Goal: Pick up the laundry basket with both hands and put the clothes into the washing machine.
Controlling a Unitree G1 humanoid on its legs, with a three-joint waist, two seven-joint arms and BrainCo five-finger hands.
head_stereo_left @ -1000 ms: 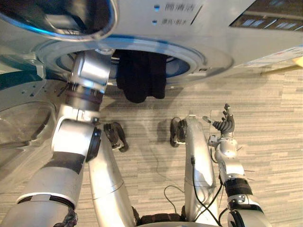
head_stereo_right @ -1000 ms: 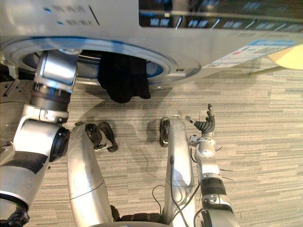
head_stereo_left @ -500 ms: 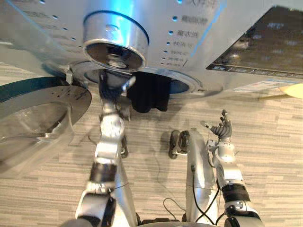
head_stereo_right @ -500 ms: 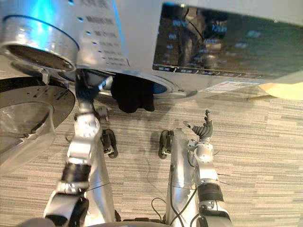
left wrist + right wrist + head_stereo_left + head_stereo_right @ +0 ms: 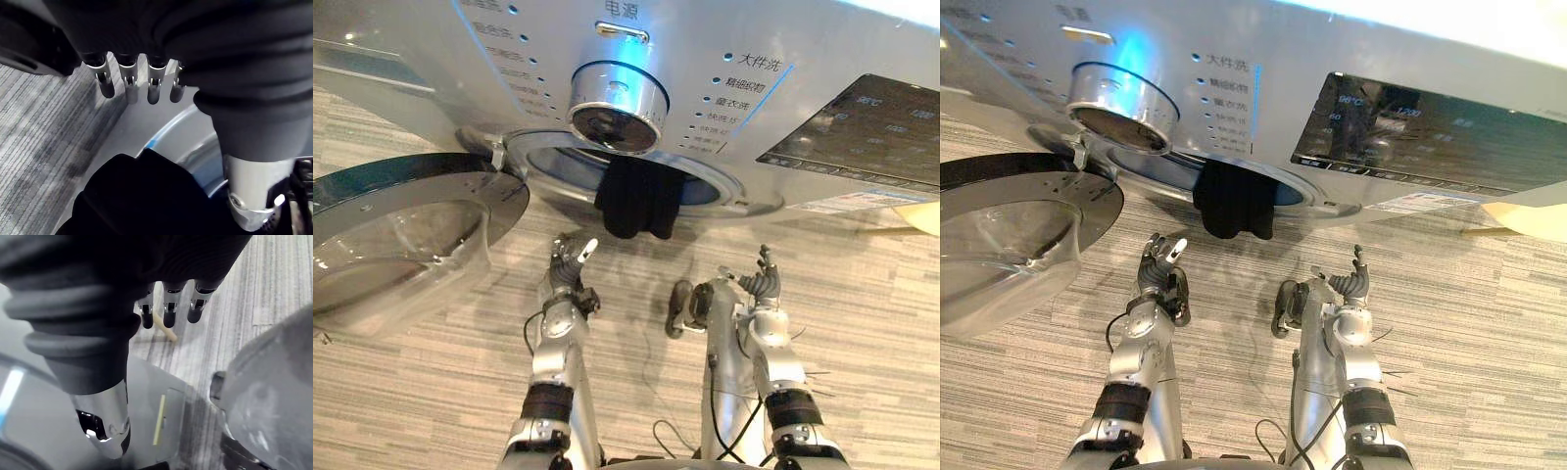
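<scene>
Dark clothes (image 5: 638,199) hung from washing machine (image 5: 803,49) mouth, door (image 5: 401,235) open.
Left hand (image 5: 570,266) and right hand (image 5: 764,284) held raised below, fingers loosely spread, empty.

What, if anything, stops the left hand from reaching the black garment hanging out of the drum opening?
Probably nothing, so yes: the left hand is open near the black garment, and the door stands swung aside.
</scene>
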